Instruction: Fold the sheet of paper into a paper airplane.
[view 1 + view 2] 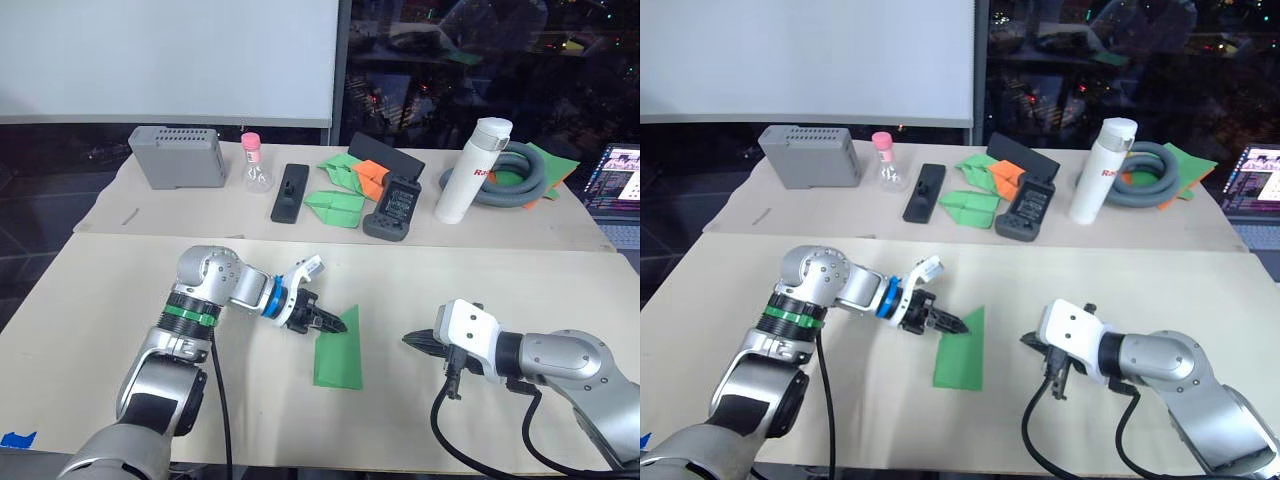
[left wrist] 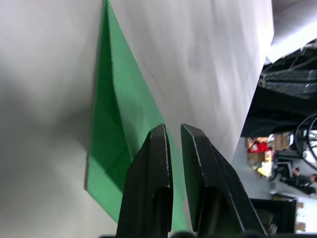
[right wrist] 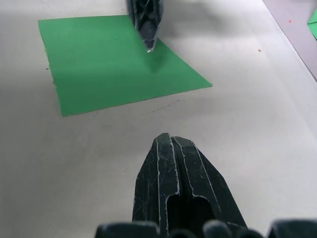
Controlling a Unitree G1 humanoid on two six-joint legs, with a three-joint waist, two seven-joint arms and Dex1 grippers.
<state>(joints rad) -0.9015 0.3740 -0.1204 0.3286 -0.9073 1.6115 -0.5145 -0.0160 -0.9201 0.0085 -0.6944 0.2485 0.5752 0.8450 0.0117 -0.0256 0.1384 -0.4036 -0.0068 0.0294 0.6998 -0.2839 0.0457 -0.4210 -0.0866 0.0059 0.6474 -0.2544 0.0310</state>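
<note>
1. The sheet of paper (image 1: pixel 338 352) lies flat on the near table (image 1: pixel 90 330), already narrowed to a tapering shape with one slanted edge, so an early fold is judged to be in hand and the airplane is far from finished.
2. The left gripper (image 1: pixel 334 322) is seen with its tips right at the sheet's upper edge. In the left wrist view its fingers (image 2: pixel 148 188) stand almost together with a thin gap, and green paper lies under and past them; whether paper is pinched cannot be told.
3. The right gripper (image 1: pixel 418 341) hovers over bare table, apart from the sheet's right side, its fingers pressed together on nothing.
4. Next, the left gripper is judged to need drawing back from the sheet, while the right gripper is brought across to pin the sheet so it cannot slide.
5. Well beyond both grippers, on the far table, a white bottle (image 1: pixel 470 170) carries red lettering beginning "Ra"; the rest cannot be read.
6. Beside the bottle, a grey hose (image 1: pixel 520 180), finished green paper planes (image 1: pixel 335 207) and an orange paper wedge (image 1: pixel 370 175) are seen.
</note>
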